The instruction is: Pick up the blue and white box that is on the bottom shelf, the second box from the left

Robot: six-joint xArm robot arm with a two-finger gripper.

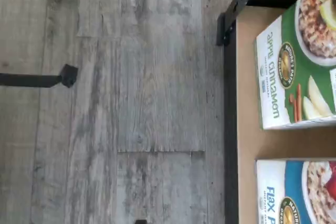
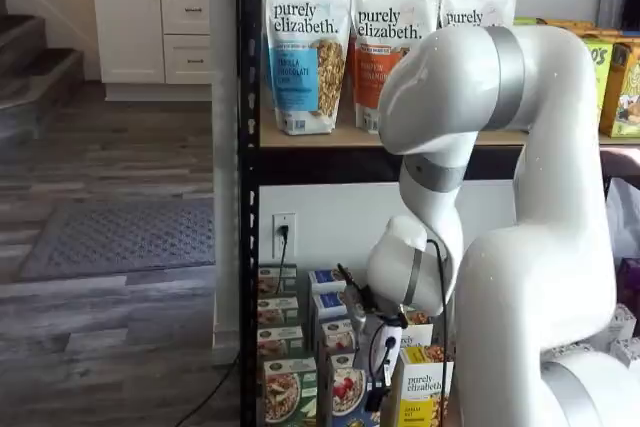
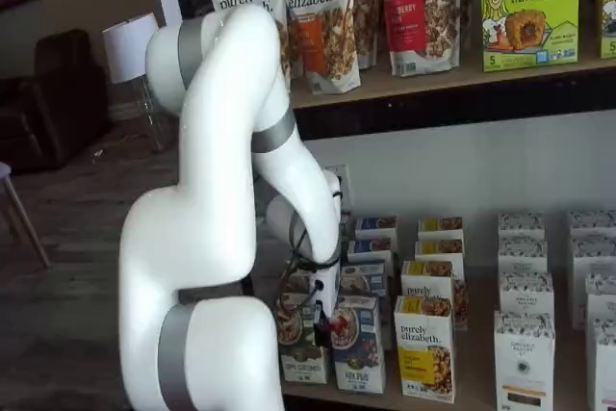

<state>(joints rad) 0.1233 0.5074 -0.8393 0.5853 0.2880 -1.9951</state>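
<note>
The blue and white box stands upright at the front of the bottom shelf (image 1: 245, 87) in both shelf views (image 2: 346, 393) (image 3: 358, 344). Its front shows a bowl of granola with red berries. Part of it also shows in the wrist view (image 1: 294, 192), beside a green-fronted box (image 1: 296, 72). My gripper (image 2: 376, 349) hangs low in front of this row, just in front of and level with the upper part of the blue and white box. It also shows in a shelf view (image 3: 322, 322) at the box's left edge. Its fingers are open, and no box is in them.
A yellow "purely elizabeth" box (image 3: 425, 348) stands right of the blue one, with more rows of boxes behind. The black rack post (image 2: 246, 197) and frame edge (image 1: 229, 129) are close by. Grey wood floor (image 1: 131, 103) lies in front. Granola bags (image 2: 308, 47) stand on the upper shelf.
</note>
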